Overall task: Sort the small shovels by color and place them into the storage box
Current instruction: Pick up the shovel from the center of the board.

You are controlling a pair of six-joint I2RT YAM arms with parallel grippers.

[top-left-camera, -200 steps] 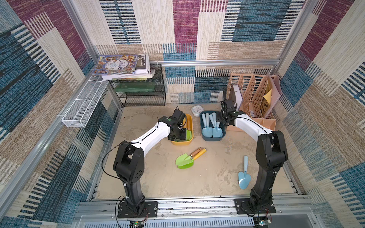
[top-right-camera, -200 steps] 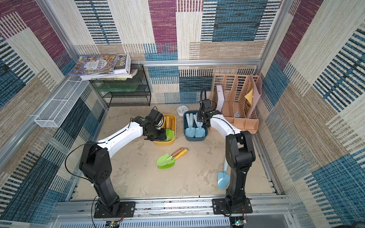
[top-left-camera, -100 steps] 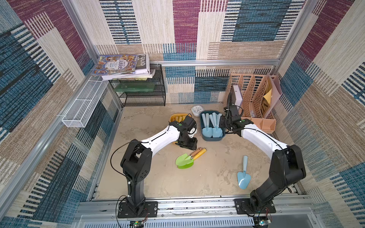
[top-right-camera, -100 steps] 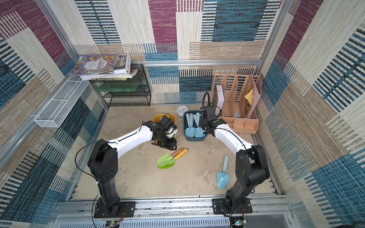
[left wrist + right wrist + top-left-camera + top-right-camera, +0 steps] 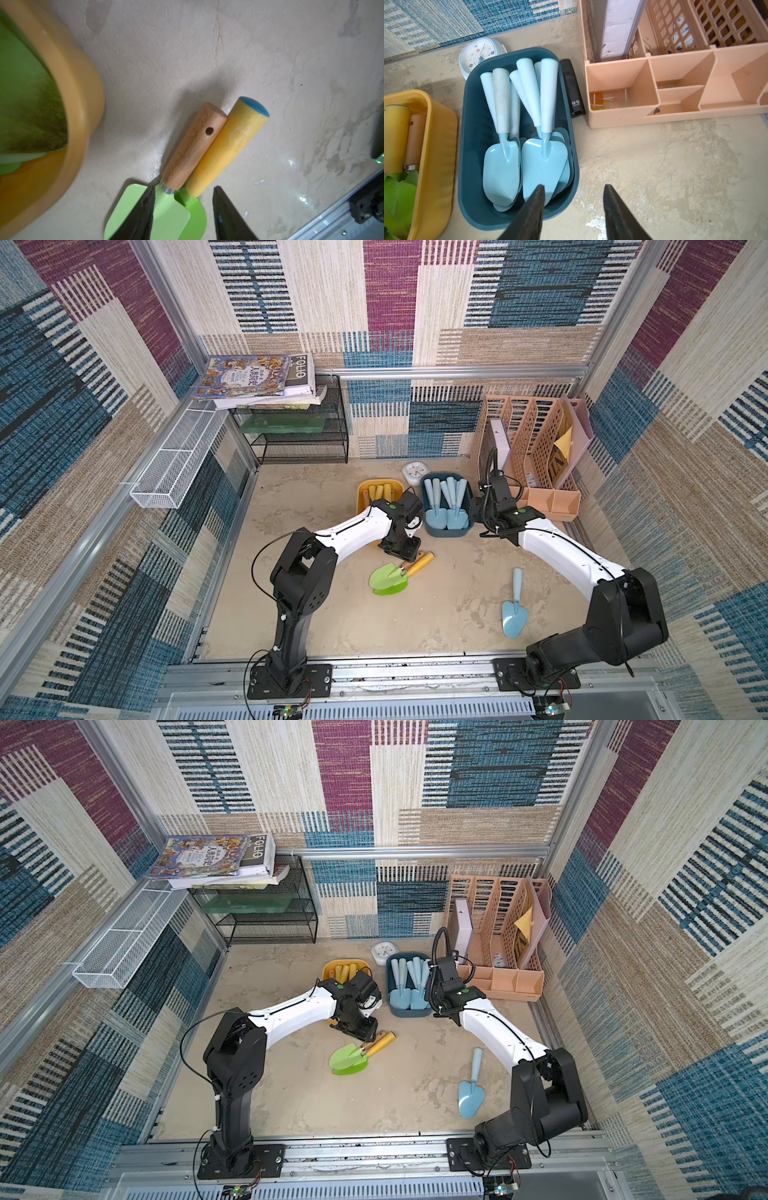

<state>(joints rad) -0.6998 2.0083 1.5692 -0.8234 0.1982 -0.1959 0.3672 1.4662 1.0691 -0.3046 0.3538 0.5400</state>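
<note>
While the left gripper (image 5: 184, 188) hangs with jaws apart and empty over the wooden-handled shovel (image 5: 193, 143) and yellow-handled shovel (image 5: 226, 145), green blades overlapping, handles touching on the table (image 5: 449, 605) near the yellow bin (image 5: 83, 104), the right gripper (image 5: 574, 186) hovers jaws apart, nothing held, at the dark blue bin (image 5: 471, 124). Light blue shovels (image 5: 544, 166) stacked inside. Lone light blue shovel (image 5: 515, 616) on table, well apart from both bins

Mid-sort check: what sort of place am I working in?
Probably a staged robot test cell: patchwork carpet-tile walls on an aluminium frame, with office props like the peach file organizer and wire shelf.
</note>
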